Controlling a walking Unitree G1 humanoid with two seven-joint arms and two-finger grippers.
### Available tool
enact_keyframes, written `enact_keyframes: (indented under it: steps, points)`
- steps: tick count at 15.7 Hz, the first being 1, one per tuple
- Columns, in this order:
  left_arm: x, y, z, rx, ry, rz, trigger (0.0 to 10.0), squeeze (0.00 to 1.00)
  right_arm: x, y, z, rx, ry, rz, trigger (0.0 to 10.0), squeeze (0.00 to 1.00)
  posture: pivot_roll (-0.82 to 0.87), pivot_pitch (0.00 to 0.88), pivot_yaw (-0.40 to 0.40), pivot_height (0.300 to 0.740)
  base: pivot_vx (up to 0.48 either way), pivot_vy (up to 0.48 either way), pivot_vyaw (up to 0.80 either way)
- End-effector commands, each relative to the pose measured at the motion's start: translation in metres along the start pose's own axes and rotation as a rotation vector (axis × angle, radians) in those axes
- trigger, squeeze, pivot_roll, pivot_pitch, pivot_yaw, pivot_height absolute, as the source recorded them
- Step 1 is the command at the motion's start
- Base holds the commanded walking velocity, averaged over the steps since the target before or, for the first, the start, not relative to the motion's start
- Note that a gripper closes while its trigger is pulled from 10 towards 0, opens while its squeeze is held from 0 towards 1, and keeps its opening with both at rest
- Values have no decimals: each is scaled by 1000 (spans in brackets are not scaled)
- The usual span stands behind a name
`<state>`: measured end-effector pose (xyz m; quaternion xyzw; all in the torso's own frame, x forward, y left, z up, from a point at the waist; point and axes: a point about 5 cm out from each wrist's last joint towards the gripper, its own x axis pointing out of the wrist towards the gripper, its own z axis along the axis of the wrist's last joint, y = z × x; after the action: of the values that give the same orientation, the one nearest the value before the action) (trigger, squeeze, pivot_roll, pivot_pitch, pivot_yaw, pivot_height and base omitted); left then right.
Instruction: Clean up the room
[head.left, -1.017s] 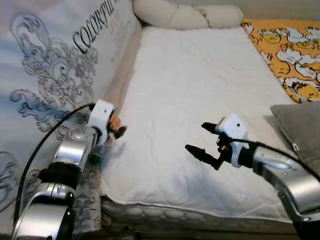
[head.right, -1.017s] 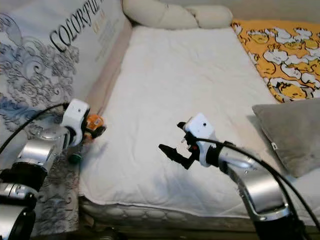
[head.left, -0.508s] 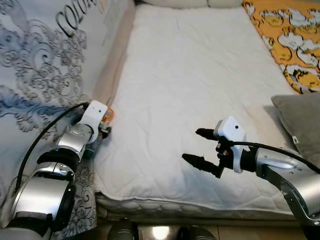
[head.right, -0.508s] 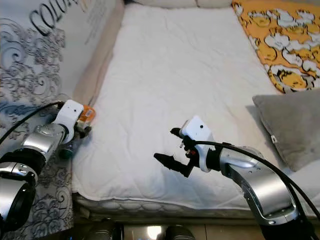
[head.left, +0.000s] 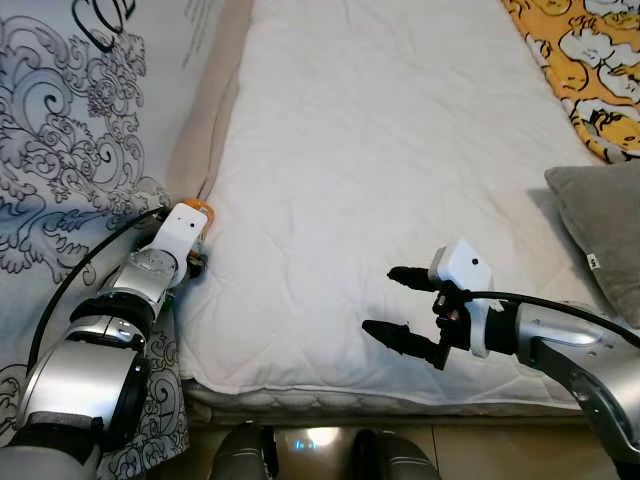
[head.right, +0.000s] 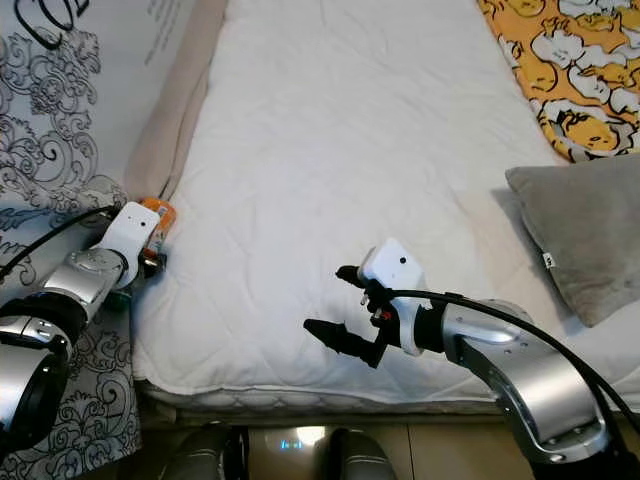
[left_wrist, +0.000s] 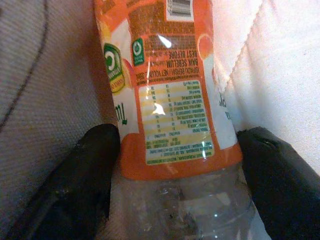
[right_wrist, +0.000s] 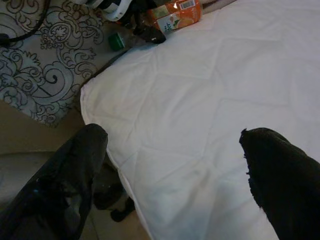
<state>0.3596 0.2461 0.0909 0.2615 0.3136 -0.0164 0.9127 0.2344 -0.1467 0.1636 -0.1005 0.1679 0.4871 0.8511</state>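
Left eye view is showing a white mattress (head.left: 400, 170) filling most of the frame, with a patterned grey-and-white sheet (head.left: 60, 150) hanging down the left edge, a yellow printed blanket (head.left: 590, 60) in the upper right corner and a grey pillow (head.left: 600, 240) at the right edge.

Next in size, the right gripper (head.left: 400, 308) is hovering over the lower middle of the mattress, its two black fingers spread wide and carrying nothing. The left gripper (head.left: 192, 262) is reaching into the crevice at the left edge of the frame, where the mattress meets the sheet.

Smallest is the bottle (left_wrist: 170, 100), clear plastic with an orange label, lying wedged in that crevice. In the left wrist view the black fingers (left_wrist: 75, 185) are sitting on either side of it, just beside its label; I cannot tell whether they are actually pressing on it.

What is looking risky: the plastic is smooth and round, so a shallow or off-centre pinch could be letting it squirt out and drop deeper into the gap. The sheet is also lying against one finger and could be getting caught in the pinch.
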Motion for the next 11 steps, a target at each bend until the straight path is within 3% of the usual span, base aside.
enact_keyframes:
  steps: [1,5,8,10,11]
  points:
    - [-1,5,-13,-11,53,18,3882,0,-5,2,0,3,6,5,10000,0,-109,261,-5,740,0,0,0]
    - [-1,9,-20,-49,88,23,4000,0,-6,2,1,10,6,14,10000,0,-113,257,-9,740,0,0,0]
    - [-2,12,-24,-109,101,1,4902,0,-7,1,1,12,10,17,10000,0,-111,252,-9,740,0,0,0]
    - [-3,15,-23,-108,102,4,4314,0,-7,0,2,9,8,12,10000,0,-111,251,-9,740,0,0,0]
    - [-3,16,-23,-104,104,6,2745,0,-7,0,2,8,8,12,10000,0,-112,249,-9,740,0,0,0]
